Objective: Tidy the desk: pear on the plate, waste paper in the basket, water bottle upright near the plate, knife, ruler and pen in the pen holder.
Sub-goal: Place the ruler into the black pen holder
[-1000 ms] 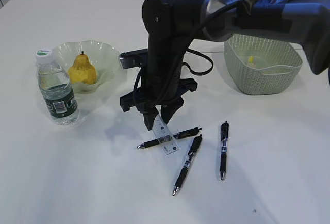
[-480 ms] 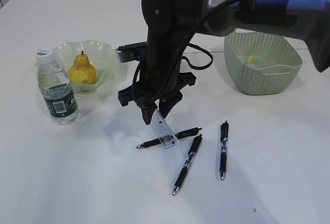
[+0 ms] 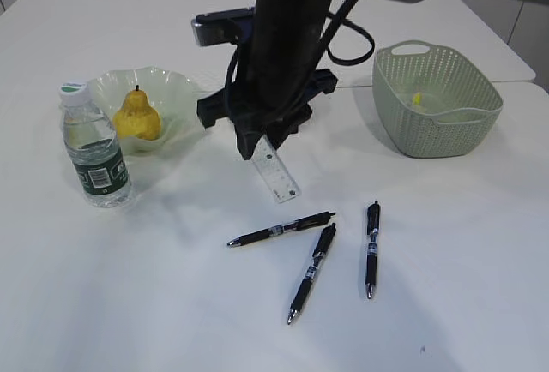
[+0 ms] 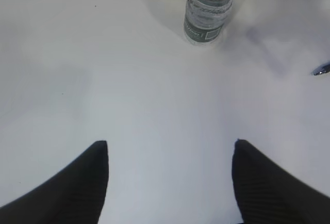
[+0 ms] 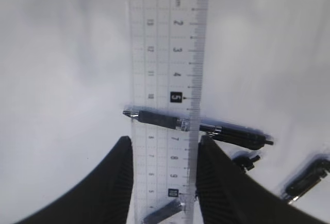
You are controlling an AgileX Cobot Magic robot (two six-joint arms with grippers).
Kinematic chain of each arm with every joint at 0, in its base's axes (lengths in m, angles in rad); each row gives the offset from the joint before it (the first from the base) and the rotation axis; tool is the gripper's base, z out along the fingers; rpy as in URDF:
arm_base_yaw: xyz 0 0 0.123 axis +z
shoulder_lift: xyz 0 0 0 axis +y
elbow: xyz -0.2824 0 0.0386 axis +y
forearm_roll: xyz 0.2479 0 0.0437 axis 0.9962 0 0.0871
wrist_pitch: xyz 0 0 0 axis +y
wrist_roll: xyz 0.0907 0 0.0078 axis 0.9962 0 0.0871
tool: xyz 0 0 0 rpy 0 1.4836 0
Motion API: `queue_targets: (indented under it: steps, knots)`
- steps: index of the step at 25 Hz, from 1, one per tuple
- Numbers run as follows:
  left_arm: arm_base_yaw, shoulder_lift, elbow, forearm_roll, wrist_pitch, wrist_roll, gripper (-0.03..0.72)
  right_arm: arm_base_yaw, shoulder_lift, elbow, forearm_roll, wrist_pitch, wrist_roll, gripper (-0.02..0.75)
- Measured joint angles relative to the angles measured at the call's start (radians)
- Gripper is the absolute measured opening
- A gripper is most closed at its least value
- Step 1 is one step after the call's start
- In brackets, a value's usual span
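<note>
Two jaws of the right gripper (image 5: 162, 182) clamp the clear ruler (image 5: 165, 79) around its middle, hanging clear of the pens (image 3: 326, 248); the left gripper (image 4: 170, 182) hangs open, empty.

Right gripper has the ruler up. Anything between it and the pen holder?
No pen holder shows in any view, so the path cannot be judged. The right gripper holds the ruler off the table, above the pens, nothing touching it.
</note>
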State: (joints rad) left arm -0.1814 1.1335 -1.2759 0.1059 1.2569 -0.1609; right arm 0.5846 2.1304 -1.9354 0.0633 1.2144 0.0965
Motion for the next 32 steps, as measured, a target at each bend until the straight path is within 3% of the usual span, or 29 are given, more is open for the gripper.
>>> queue_targets:
  steps: [9,16,24,32]
  knots:
    - [0.0,0.0,0.0,0.0,0.0,0.0,0.527,0.0,-0.155,0.0,-0.081,-0.016,0.0,0.313]
    - [0.0,0.0,0.0,0.0,0.0,0.0,0.527,0.0,-0.191,0.0,-0.1,-0.148,-0.001,0.313]
    - [0.0,0.0,0.0,0.0,0.0,0.0,0.527,0.0,-0.191,0.067,-0.171,-0.379,0.005,0.313]
    - [0.0,0.0,0.0,0.005,0.0,0.0,0.527,0.0,-0.191,0.309,-0.262,-0.711,0.035,0.313]
